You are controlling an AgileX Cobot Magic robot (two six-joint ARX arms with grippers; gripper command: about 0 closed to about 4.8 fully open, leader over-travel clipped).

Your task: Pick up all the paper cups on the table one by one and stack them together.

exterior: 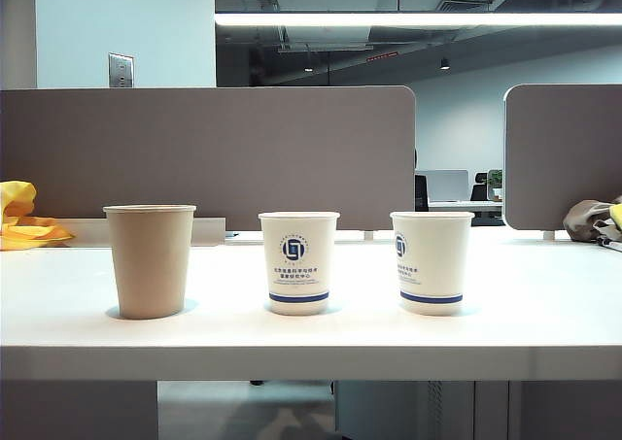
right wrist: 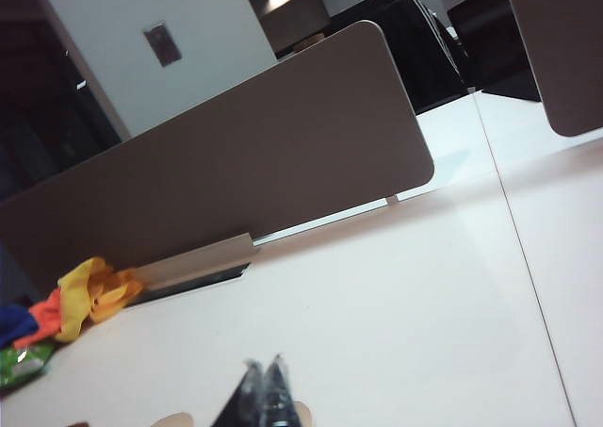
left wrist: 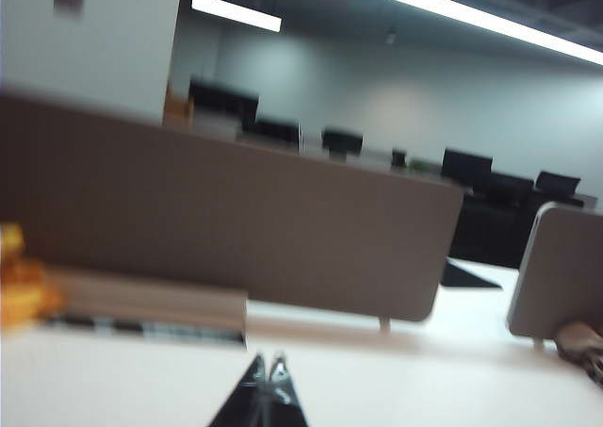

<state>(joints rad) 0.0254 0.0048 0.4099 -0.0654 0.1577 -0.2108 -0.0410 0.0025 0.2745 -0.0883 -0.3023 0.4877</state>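
Note:
Three paper cups stand upright in a row on the white table (exterior: 544, 304), apart from one another. A plain tan-brown cup (exterior: 150, 261) is on the left, a white cup with a blue logo (exterior: 299, 262) in the middle, and a second white cup (exterior: 431, 262) on the right. Neither arm shows in the exterior view. In the left wrist view my left gripper (left wrist: 267, 361) is shut and empty above the tabletop, with no cup in sight. My right gripper (right wrist: 263, 363) is shut and empty too. Two pale rounded edges flank it at the frame's border; I cannot tell what they are.
Grey partition panels (exterior: 209, 153) (exterior: 564, 153) stand along the back of the table. A yellow cloth (exterior: 19, 221) lies at the far left by a low tan box (right wrist: 198, 260). A grey-brown bag (exterior: 595, 219) sits at the far right. The thick front edge (exterior: 311, 362) runs across.

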